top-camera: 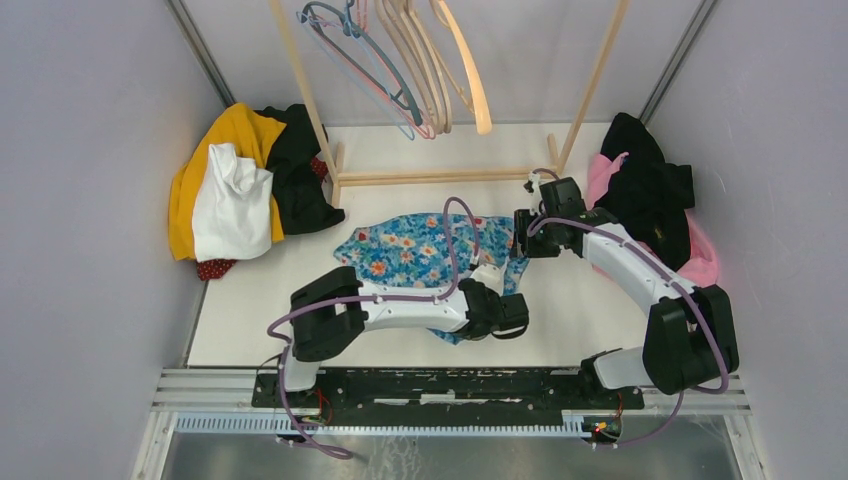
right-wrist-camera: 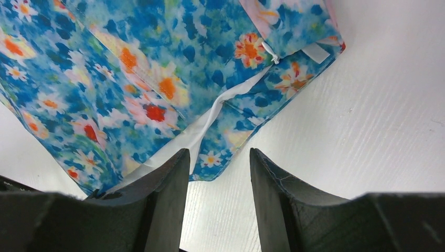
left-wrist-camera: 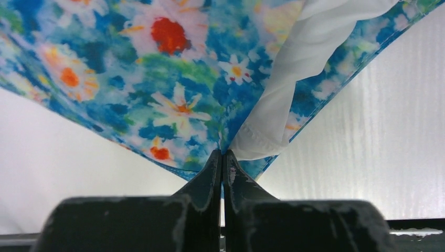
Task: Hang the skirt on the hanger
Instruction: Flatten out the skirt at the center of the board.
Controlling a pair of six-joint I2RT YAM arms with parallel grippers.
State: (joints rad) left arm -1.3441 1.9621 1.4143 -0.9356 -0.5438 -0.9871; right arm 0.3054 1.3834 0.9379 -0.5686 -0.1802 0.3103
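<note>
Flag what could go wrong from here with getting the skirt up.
1. The left hand is shut on just the skirt's edge beside the white lining; so thin a pinch might slip on lifting.
2. The right hand is open at a corner, one finger over the table; it may close on little cloth.
3. Lifted by one hand, the skirt would likely bunch.

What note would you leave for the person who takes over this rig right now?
Left gripper: shut on the skirt's near edge.
Right gripper: open at the skirt's right edge, holding nothing.
Skirt: lying on the table. Hangers: on the rack behind it.
Done: one grasp.
Left: lift the skirt and put it on a hanger.
</note>
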